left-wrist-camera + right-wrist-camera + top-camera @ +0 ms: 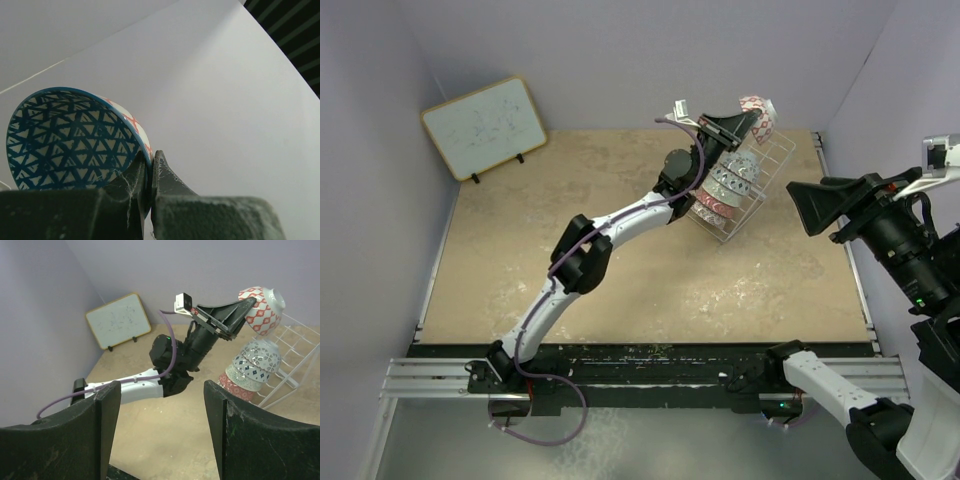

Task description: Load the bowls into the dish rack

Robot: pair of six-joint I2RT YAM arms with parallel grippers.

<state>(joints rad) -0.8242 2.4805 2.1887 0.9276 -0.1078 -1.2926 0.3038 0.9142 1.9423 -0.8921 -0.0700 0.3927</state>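
Observation:
My left gripper (745, 118) is shut on the rim of a bowl (758, 108) with a red-and-white patterned outside. It holds the bowl in the air above the far end of the white wire dish rack (770, 170). In the left wrist view the bowl (70, 140) shows a blue triangle pattern inside, and the left gripper (149, 159) pinches its rim. Several other bowls (728, 190) stand on edge in a row in the rack; they also show in the right wrist view (252, 365). My right gripper (161, 395) is open and empty, raised at the right side (815, 205).
A framed whiteboard (485, 125) leans against the back left wall. Purple-grey walls close in the tan table (620, 290) at the left, back and right. The left arm (610, 225) stretches diagonally across the table's middle.

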